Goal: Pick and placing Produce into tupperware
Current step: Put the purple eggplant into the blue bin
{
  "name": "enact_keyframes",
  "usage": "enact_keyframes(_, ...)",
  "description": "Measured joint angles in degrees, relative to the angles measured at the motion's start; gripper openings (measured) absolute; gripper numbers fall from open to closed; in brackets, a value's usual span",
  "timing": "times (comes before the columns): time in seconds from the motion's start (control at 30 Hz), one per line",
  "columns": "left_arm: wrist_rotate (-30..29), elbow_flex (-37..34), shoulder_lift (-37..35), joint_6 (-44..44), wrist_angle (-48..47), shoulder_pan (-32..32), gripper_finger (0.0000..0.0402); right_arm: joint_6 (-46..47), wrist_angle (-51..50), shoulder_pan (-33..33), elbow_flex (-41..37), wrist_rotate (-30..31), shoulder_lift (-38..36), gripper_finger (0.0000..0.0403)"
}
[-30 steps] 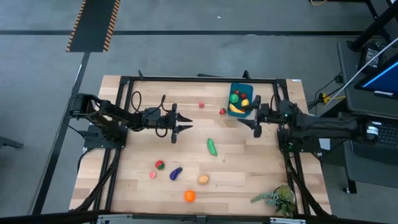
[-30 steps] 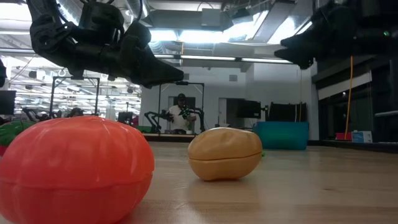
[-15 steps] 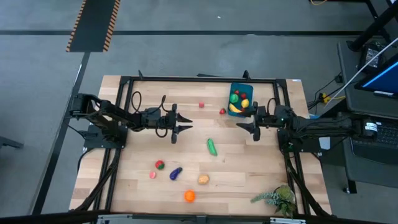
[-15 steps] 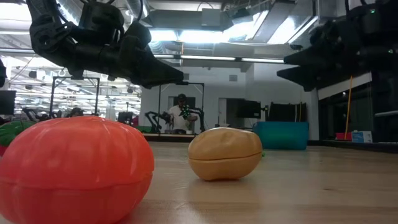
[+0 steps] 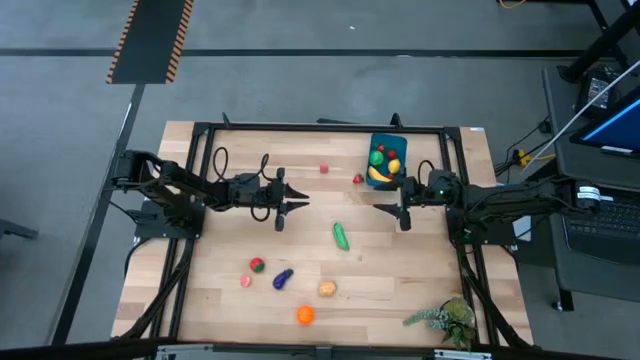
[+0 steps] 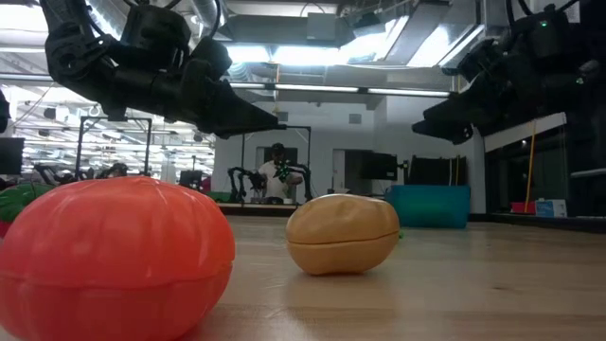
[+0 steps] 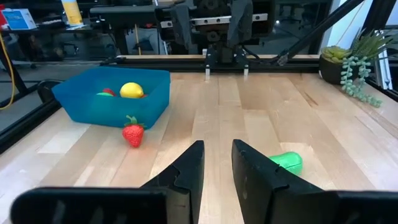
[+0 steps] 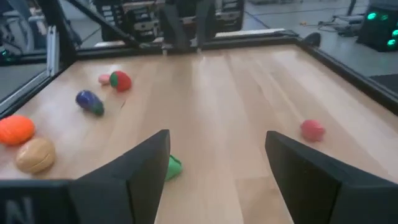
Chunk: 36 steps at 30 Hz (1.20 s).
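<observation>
Above mid-table, right end effector (image 5: pixel 392 213) spread wide, empty; left end effector (image 5: pixel 296 207) nearly closed, empty.

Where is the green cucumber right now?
Seen from above, the green cucumber lies loose near the middle of the table, between the two arms, a little below and left of the blue container.

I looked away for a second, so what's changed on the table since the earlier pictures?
The right gripper, open and empty, moved away from the tupperware toward the table's middle, nearer the green cucumber. The left gripper narrowed slightly in place. No produce moved.
</observation>
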Motion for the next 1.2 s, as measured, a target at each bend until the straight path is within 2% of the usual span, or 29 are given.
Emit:
enact_keyframes(0.57,0.00,0.00,0.00,-0.39,-0.40,-0.59,0.0045,-1.54,0.08,6.97,2.31,1.98,6.16,0.0266)
enact_keyframes(1.07,0.02,0.06,-1.30,-1.32,1.07,-1.27,0.0024,-1.78,1.58,7.15,2.33,2.15,6.12,0.0266)
enact_keyframes(1.2,0.71,0.07,-4.96,-0.24,-3.95,-3.23,0.0024,-1.78,1.56,7.15,2.33,2.15,6.12,0.0266)
